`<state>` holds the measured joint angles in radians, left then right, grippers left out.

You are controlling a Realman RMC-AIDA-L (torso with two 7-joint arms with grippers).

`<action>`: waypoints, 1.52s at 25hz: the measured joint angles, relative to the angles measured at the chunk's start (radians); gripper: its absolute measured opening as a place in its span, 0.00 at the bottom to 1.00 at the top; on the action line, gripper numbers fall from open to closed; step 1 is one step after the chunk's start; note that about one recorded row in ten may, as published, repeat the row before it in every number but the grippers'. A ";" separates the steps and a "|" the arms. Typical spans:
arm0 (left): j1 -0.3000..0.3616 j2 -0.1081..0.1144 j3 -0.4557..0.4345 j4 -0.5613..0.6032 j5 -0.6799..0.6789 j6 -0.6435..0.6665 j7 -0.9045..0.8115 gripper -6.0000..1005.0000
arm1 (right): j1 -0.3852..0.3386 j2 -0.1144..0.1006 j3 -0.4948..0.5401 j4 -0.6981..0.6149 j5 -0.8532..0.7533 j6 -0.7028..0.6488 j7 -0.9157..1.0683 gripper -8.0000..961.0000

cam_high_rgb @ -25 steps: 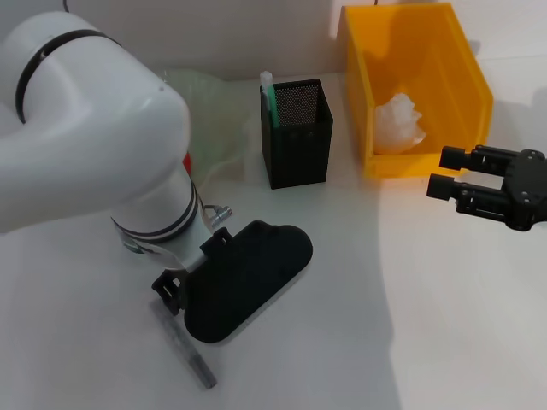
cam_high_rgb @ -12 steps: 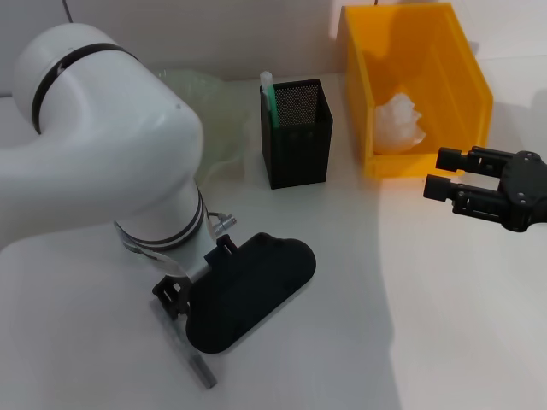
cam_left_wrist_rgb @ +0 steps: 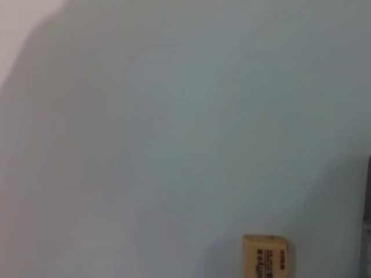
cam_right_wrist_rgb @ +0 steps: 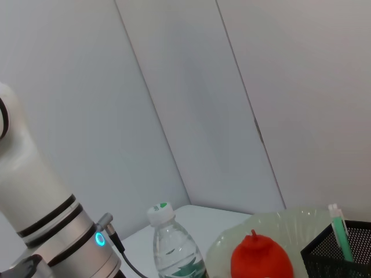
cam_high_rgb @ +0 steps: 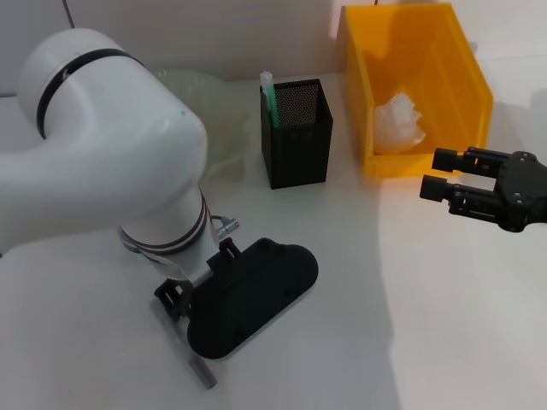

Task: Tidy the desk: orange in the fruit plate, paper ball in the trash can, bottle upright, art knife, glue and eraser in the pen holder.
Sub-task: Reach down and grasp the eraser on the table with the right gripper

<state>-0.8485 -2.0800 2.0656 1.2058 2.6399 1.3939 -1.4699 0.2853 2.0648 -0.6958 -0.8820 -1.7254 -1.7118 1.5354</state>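
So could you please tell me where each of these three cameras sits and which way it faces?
Head view: high on the robot, looking forward and down at the desk, trash can and paper ball; both arms and the right gripper show.
Left wrist view: close above the desk, facing down at the eraser; no robot parts.
Right wrist view: low, facing across to the bottle and orange; the left arm shows.
Head and right wrist views share the pen holder.

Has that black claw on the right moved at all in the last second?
Yes. The right gripper has crept slightly leftward, judged against the trash can behind it.
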 joint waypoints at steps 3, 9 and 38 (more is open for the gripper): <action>0.000 0.000 0.009 -0.002 0.001 0.001 0.002 0.72 | 0.002 0.000 -0.001 0.000 0.000 0.000 0.000 0.66; -0.003 0.000 0.018 -0.002 0.000 0.002 0.006 0.72 | 0.008 0.004 -0.005 0.000 0.000 0.000 0.000 0.66; -0.015 0.000 0.055 -0.017 -0.005 0.002 0.028 0.67 | 0.033 0.009 -0.008 0.000 0.000 0.001 0.002 0.66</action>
<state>-0.8639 -2.0800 2.1202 1.1889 2.6346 1.3955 -1.4417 0.3181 2.0739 -0.7034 -0.8821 -1.7258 -1.7109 1.5372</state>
